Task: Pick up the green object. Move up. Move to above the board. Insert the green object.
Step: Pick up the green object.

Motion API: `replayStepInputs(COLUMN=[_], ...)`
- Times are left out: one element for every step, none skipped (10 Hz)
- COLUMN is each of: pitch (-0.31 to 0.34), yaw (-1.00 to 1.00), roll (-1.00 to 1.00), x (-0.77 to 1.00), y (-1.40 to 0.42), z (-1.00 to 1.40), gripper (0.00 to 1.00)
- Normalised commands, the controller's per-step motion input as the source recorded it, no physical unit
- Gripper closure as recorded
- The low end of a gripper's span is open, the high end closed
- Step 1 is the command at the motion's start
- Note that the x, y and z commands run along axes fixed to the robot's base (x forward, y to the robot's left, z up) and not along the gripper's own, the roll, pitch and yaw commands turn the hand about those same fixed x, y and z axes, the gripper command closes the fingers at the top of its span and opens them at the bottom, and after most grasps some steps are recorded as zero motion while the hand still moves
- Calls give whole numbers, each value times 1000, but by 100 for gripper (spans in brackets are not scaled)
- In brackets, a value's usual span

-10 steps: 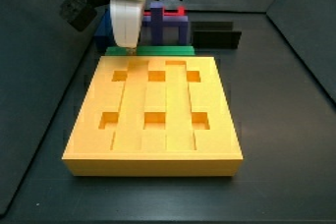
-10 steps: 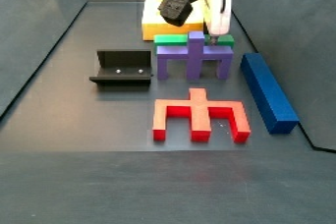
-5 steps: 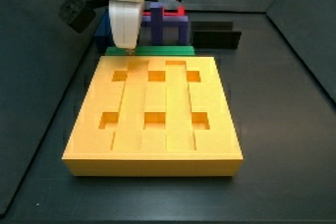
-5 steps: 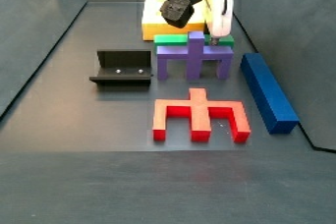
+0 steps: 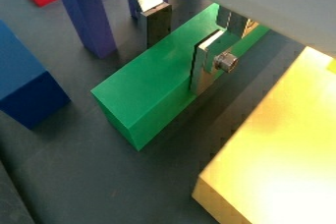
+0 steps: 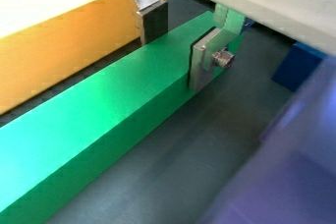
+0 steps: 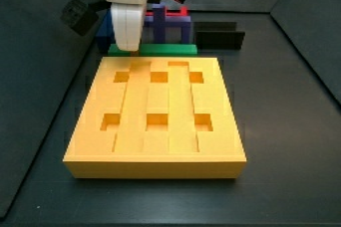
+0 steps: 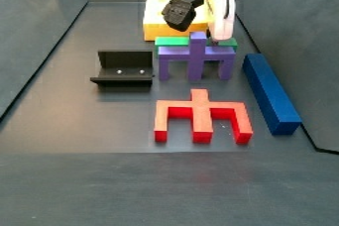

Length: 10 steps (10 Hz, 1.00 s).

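Dark floor: tool (image 5: 184, 33) straddles green object (image 5: 164, 76) beside purple block (image 5: 94, 9)

No legible text, labels, brands or numbers on anything.

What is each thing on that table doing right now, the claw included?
gripper: low over the green object, a finger on each long side, closed on it.
green object: flat on the floor between board and purple piece.
board: lying flat, all six holes empty.
purple piece: standing upright.
red piece: lying flat.
blue bar: lying flat.
fixture: empty.
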Motion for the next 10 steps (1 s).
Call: replayStepInputs(pitch=[0,0,0,0,0,0,0,0,0,0], yaw=[0,0,0,0,0,0,0,0,0,0], roll=[0,0,0,0,0,0,0,0,0,0], x=[0,0,0,0,0,0,0,0,0,0], y=[0,0,0,0,0,0,0,0,0,0], z=[0,0,0,0,0,0,0,0,0,0], gripper=[100,100,100,100,100,100,100,100,100,100])
